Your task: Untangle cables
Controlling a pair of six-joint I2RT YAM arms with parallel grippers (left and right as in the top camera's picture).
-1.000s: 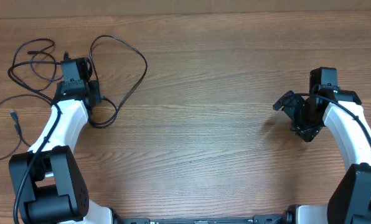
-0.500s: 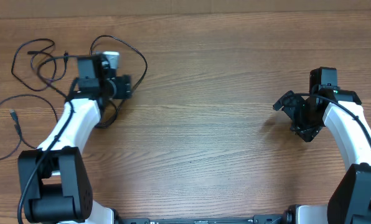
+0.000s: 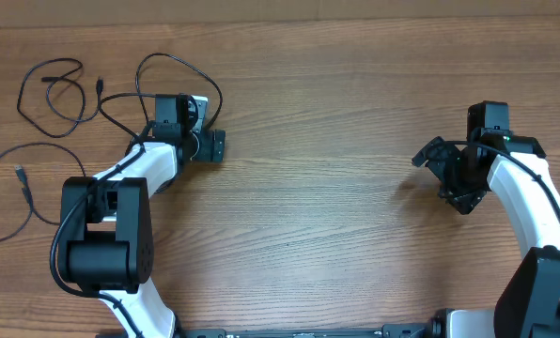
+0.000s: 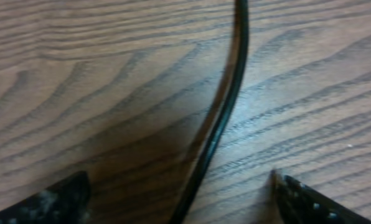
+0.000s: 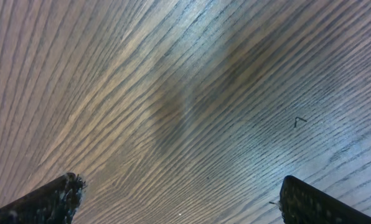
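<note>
Three thin black cables lie spread over the table's left side in the overhead view. One coils at the far back left, one curves along the left edge, and a big loop arcs round my left gripper. In the left wrist view this gripper is open, low over the wood. A cable runs on the table between its fingers without touching them. My right gripper stands far off at the right, open over bare wood.
The wooden table carries nothing else. A small plug ends the left-edge cable. Black wires run along both white arms. Open wood separates the two grippers.
My left gripper swung right from beside the back-left coils to the big loop's right side, and its jaws opened wider. The right arm has not moved.
</note>
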